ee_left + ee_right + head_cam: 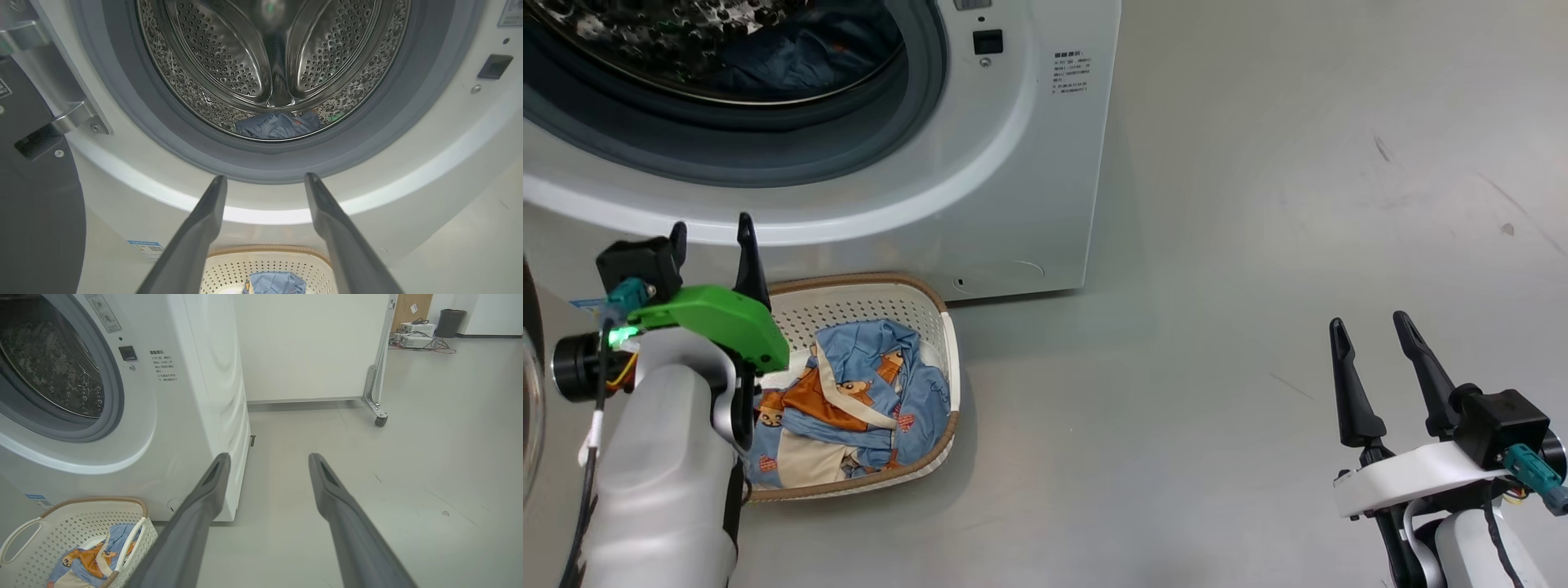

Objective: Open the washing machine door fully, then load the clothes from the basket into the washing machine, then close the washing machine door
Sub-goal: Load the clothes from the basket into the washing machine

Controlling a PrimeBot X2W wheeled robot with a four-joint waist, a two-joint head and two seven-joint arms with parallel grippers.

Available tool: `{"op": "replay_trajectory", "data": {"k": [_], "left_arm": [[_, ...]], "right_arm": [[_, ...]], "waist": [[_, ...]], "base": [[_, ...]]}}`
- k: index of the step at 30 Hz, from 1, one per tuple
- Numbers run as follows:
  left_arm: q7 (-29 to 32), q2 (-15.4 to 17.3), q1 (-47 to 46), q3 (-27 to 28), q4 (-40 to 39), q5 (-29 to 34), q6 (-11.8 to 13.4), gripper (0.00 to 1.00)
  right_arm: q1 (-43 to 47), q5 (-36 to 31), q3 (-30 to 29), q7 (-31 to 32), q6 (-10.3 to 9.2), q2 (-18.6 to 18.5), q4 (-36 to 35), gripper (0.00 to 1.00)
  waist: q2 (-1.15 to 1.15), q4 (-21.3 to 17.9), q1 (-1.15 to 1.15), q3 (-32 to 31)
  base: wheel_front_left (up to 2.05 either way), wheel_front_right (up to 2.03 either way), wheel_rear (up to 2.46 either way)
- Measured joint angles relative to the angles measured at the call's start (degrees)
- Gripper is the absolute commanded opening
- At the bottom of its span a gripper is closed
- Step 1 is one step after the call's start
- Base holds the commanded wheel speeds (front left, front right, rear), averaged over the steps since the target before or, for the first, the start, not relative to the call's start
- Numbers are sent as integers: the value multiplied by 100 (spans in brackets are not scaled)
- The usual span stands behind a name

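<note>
Left pincer (711, 231) and right pincer (1370, 323) gape empty; one basket (849, 305) holds clothes (866, 392).

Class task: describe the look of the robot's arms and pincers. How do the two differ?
Each pincer has two long, tapering dark fingers, a black box with a teal plug, and a pale forearm. The left pincer has a bright green mount with a glowing green light and a black cable; the right pincer has a white mount.

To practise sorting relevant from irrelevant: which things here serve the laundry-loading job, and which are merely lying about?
For the job: washing machine, its open door, basket, clothes.
Lying about: wheeled partition, grey bin, boxes with cables.
</note>
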Motion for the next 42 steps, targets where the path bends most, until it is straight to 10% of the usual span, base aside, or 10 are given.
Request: {"op": "replay_trajectory", "data": {"k": [42], "left_arm": [[0,-196,3548,343,-3093,13,135,100]], "right_arm": [[602,-10,-34,0,0,-261,-157,100]], "waist": [[0,434,0,-1149]], "base": [[0,0,0]]}}
